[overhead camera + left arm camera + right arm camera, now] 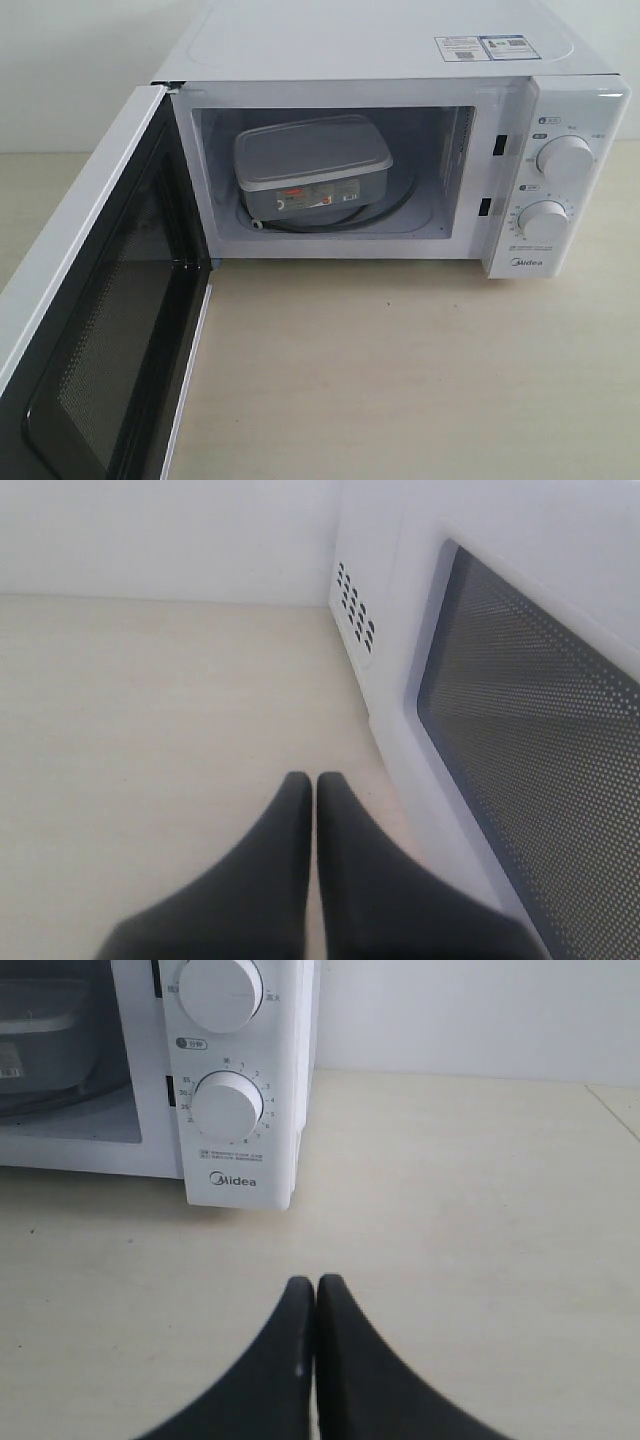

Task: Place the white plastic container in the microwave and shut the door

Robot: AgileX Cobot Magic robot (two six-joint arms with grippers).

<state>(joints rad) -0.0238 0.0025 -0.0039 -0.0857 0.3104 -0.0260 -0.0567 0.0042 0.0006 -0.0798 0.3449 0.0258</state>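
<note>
Left gripper [315, 780] is hovering pinched shut, empty, just beside the open white dark-windowed microwave door [520, 730], so I'd be pushing flat against its outer panel.

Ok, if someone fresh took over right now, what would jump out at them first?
The door stands wide open, swung out at the left of the exterior view. Inside the microwave sits the white plastic container, lid on. Both claws are shut and empty: left claw by the door's outer face, right claw facing the knobs.
</note>
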